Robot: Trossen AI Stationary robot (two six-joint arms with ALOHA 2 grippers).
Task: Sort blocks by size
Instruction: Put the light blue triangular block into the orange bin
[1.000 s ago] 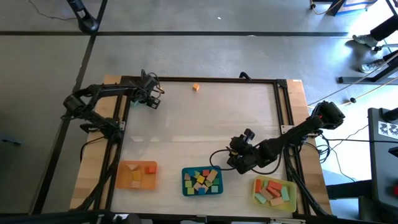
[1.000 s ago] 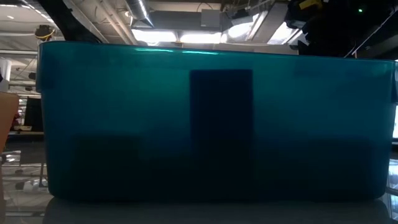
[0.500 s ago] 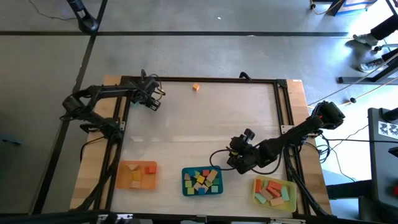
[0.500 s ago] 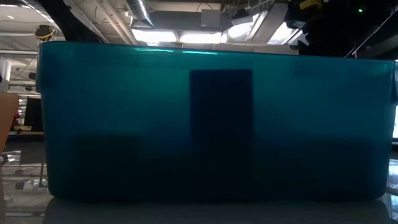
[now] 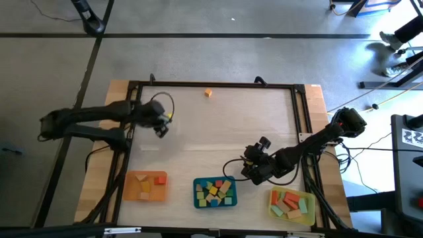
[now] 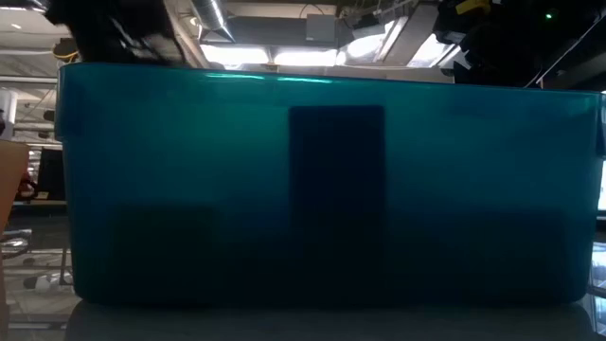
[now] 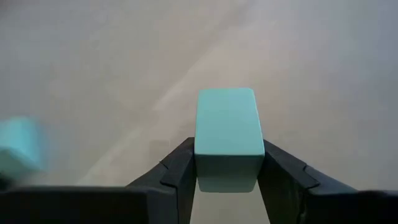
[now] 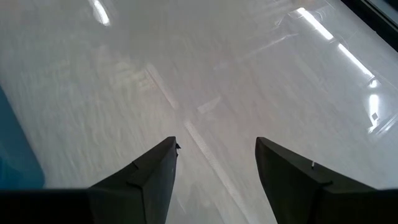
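My left gripper [image 5: 160, 123] is over the table's left part, shut on a mint block [image 7: 227, 134]. My right gripper [image 5: 254, 166] is open and empty, low over the table just beyond the teal tray [image 5: 215, 193]; its fingers show apart in the right wrist view [image 8: 214, 146]. Several mixed blocks lie in the teal tray, a few tan and orange ones in the orange tray [image 5: 145, 186], and several in the yellow tray [image 5: 291, 203]. A small orange block [image 5: 208, 93] lies alone by the far edge. My left gripper pinches the mint block by its two opposite side faces [image 7: 198, 163] between its two fingers. The block's flat far end [image 7: 226, 99] sticks out past the fingertips. Only bare table shows beyond it.
The three trays stand in a row along the near edge. The teal tray's wall [image 6: 322, 189] fills the low view. A black frame [image 5: 301, 125] runs round the table. The table's middle [image 5: 218, 132] is bare and white.
My left arm has swung out from the far left corner, and its gripper has gone toward the near edge with the mint block, mostly in the last half second.
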